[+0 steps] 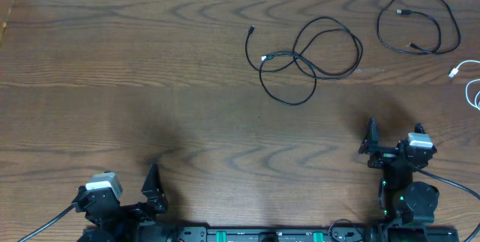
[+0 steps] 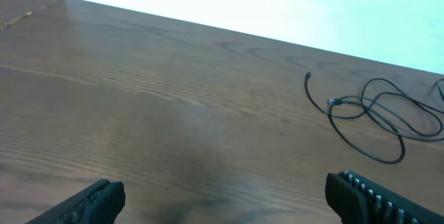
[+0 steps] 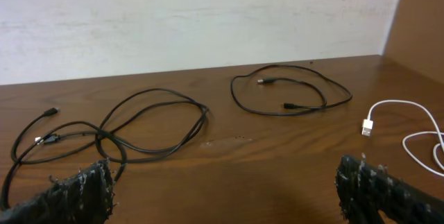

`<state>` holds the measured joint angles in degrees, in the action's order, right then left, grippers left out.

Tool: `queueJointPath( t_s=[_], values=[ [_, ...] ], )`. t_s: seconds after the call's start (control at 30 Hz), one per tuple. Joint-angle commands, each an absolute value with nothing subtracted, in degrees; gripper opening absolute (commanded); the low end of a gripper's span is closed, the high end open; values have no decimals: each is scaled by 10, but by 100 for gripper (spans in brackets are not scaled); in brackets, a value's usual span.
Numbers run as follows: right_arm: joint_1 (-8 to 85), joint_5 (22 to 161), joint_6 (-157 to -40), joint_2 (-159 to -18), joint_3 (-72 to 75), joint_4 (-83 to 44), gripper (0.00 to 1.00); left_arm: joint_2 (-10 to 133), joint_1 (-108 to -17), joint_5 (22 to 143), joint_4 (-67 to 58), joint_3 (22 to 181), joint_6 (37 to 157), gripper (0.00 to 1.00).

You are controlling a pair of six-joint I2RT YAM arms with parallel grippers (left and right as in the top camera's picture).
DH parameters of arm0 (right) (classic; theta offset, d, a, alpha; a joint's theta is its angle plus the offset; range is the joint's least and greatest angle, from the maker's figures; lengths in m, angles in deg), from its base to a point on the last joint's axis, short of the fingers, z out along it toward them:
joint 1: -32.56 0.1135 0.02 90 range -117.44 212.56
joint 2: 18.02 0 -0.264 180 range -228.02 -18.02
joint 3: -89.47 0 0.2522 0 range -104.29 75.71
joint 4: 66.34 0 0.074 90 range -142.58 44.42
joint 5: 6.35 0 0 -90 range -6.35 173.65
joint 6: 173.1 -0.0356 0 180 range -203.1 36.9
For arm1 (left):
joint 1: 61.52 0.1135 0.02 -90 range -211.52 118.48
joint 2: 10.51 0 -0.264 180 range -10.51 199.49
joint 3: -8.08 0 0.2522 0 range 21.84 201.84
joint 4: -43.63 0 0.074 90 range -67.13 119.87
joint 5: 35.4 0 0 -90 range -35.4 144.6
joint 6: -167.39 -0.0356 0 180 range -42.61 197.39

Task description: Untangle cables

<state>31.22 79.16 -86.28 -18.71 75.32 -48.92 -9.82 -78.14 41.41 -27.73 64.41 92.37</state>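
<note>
A black cable [image 1: 307, 58] lies in crossing loops at the middle back of the table, and it also shows in the left wrist view [image 2: 374, 113] and the right wrist view [image 3: 139, 123]. A second black cable [image 1: 416, 25] forms one loose ring at the back right [image 3: 291, 89], apart from the first. At the right edge lies a white cable [image 1: 469, 77], its plug toward me [image 3: 416, 130]. My left gripper [image 1: 150, 186] [image 2: 225, 200] is open over bare wood near the front left. My right gripper [image 1: 395, 133] [image 3: 222, 193] is open near the front right, short of all cables.
The wooden table [image 1: 150, 70] meets a pale wall [image 3: 194, 23] at the back. A wooden side panel [image 3: 423, 16] stands at the right. The arms' own thick black leads [image 1: 450, 182] trail along the front edge.
</note>
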Motion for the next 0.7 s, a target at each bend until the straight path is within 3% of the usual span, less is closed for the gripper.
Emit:
queueJointPath(
  t_s=[0.0, 0.3, 0.67],
  values=[
    [315, 791, -856, -183, 754, -487, 99, -104, -784, 417, -268, 643, 920, 97],
    [315, 791, -856, -183, 754, -487, 99, -104, -796, 418, -181, 626, 862, 97],
    [315, 791, -856, -183, 754, -487, 99, -104, -805, 423, 50, 463, 774, 97]
  ],
)
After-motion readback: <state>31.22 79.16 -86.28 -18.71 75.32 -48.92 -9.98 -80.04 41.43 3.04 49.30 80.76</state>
